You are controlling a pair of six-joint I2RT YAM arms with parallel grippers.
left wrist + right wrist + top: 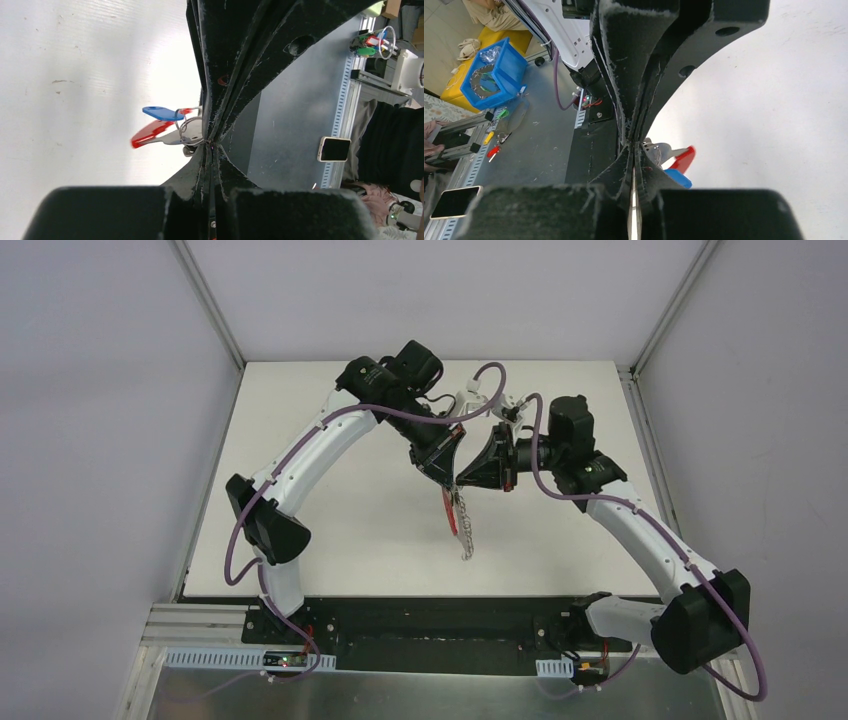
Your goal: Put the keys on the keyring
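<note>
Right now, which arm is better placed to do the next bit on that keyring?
Left, narrowly. Both grippers are shut on the keyring. Beside the left gripper its rings and the blue key lie in open view; the right gripper's finger half hides that key.

The keyring trails nearward from the end effectors.

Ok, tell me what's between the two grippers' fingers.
The silvery metal rings of the red-banded keyring; in the left wrist view, left fingers and right fingers meet there.
</note>
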